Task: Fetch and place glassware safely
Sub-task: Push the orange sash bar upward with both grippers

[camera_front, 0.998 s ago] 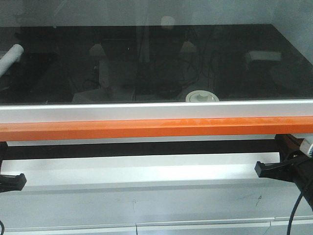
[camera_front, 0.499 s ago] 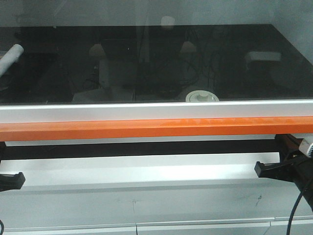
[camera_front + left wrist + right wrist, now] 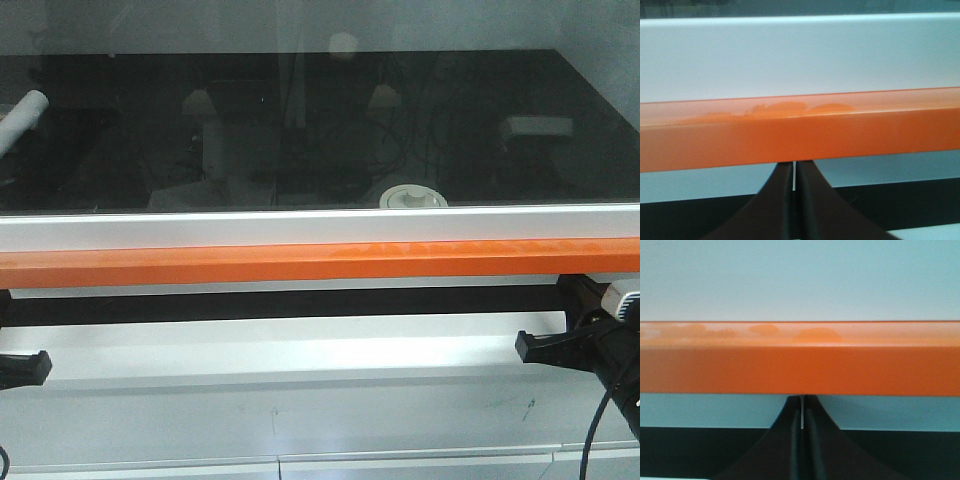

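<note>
1. Front view: a glossy black bench (image 3: 120, 150), full of reflections, fills the upper half. The glass jar (image 3: 412, 196) stands at its near edge, a little right of centre. Only its white lid with the raised knob shows, because the white rail (image 3: 200, 230) hides the lower part.
2. Front view: a white tube (image 3: 22, 118) leans in at the bench's left edge. A pale flat box (image 3: 537, 126) lies far back on the right. Both are well apart from the jar.
3. Front view: an orange bar (image 3: 300, 265) runs the full width just under the white rail.
4. Front view: the left fingers (image 3: 25, 367) show in the lower left corner and the right fingers (image 3: 545, 345) at the lower right. Both are below the orange bar, in front of white panels, and well apart from the jar. A black cable (image 3: 598, 430) hangs beneath the right arm. Seen side-on here, their spread cannot be told.
5. Left wrist view: the left fingers (image 3: 785, 177) are pressed together, with only a hairline of light between them and nothing held. Their tips reach the underside of the orange bar (image 3: 800, 130), which slopes slightly up to the right, with the white rail (image 3: 800, 55) above it. The jar is out of sight.
6. Right wrist view: the right fingers (image 3: 794, 412) are likewise closed on nothing, their tips just under the level orange bar (image 3: 800, 360). The jar is not visible here.
</note>
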Robot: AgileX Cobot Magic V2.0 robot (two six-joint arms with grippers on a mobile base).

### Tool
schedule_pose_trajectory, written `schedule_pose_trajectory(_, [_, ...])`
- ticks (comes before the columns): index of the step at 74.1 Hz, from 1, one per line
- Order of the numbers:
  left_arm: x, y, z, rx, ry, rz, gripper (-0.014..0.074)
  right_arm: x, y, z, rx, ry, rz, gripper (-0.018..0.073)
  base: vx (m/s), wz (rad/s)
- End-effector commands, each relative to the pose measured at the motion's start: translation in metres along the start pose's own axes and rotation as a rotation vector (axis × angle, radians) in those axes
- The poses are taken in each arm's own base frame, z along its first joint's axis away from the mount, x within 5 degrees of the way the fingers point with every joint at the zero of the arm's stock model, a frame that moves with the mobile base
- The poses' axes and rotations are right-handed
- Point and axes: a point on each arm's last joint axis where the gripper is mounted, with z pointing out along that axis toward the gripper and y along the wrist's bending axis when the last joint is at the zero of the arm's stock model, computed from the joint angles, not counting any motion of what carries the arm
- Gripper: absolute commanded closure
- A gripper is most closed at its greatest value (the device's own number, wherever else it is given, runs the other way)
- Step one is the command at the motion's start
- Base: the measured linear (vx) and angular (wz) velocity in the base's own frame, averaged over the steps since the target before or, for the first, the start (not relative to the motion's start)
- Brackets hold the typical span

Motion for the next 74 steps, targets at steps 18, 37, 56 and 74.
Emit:
schedule_pose_trajectory(18, [-0.008, 0.0, 0.012, 0.006, -0.12, -0.013, 0.0603, -0.017, 0.001, 0.003, -0.009, -0.132, -0.013, 0.056, 0.0, 0.0])
schedule_pose_trajectory(37, [-0.011, -0.001, 0.011, 0.011, -0.153, -0.013, 0.0603, -0.02, 0.002, 0.002, -0.023, -0.158, -0.005, 0.056, 0.0, 0.0])
schedule_pose_trajectory(56, [-0.012, -0.004, 0.007, 0.043, -0.19, -0.003, 0.0603, -0.023, 0.007, 0.001, -0.07, -0.189, -0.025, 0.056, 0.0, 0.0])
schedule_pose_trajectory(74, [-0.013, -0.001, 0.002, 0.018, -0.231, -0.021, 0.0603, -0.031, 0.006, -0.004, -0.064, -0.233, -0.018, 0.056, 0.0, 0.0])
